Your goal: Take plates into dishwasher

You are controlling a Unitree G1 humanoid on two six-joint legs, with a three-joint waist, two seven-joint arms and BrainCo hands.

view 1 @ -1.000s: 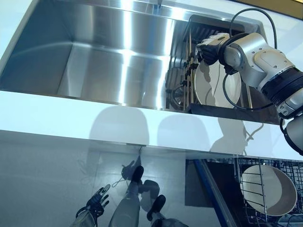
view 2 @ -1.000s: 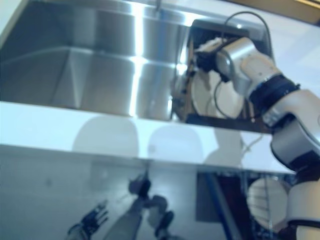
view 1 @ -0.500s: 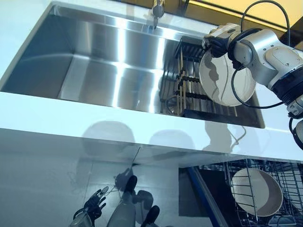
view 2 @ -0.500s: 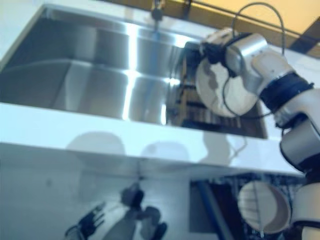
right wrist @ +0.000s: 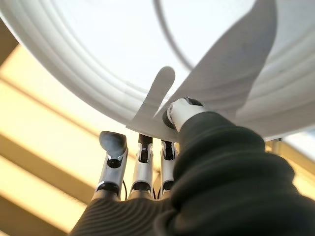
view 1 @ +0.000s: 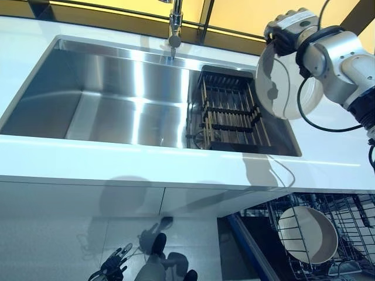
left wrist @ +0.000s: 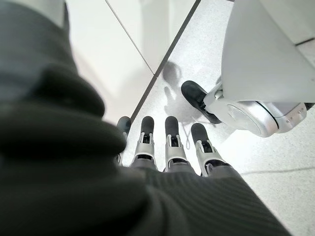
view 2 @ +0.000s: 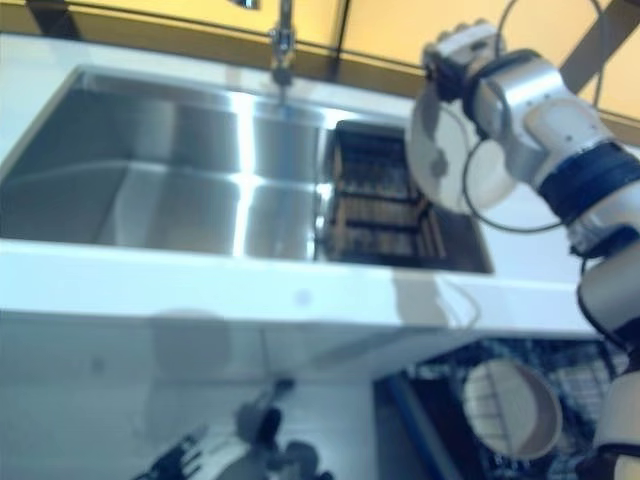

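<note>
My right hand (view 1: 290, 26) is shut on the top rim of a white plate (view 1: 281, 88) and holds it on edge in the air, above the right end of the dark dish rack (view 1: 228, 111) in the sink. In the right wrist view the plate (right wrist: 147, 49) fills the top, with the thumb (right wrist: 182, 110) on its face and the fingers (right wrist: 142, 167) behind the rim. The open dishwasher rack (view 1: 351, 216) shows at the lower right with one white plate (view 1: 307, 234) standing in it. My left hand (view 1: 114, 270) hangs low by the floor, fingers (left wrist: 167, 142) straight, holding nothing.
A steel sink (view 1: 117, 99) is set in the white counter (view 1: 117, 164), with a faucet (view 1: 174, 23) at its back edge. The sink rack holds no plates. The dishwasher's blue door edge (view 1: 249, 246) runs under the counter front.
My right hand has lifted the plate up out of the sink rack, clear of its bars, toward the right. The camera has shifted too. The left hand stays hanging low.
</note>
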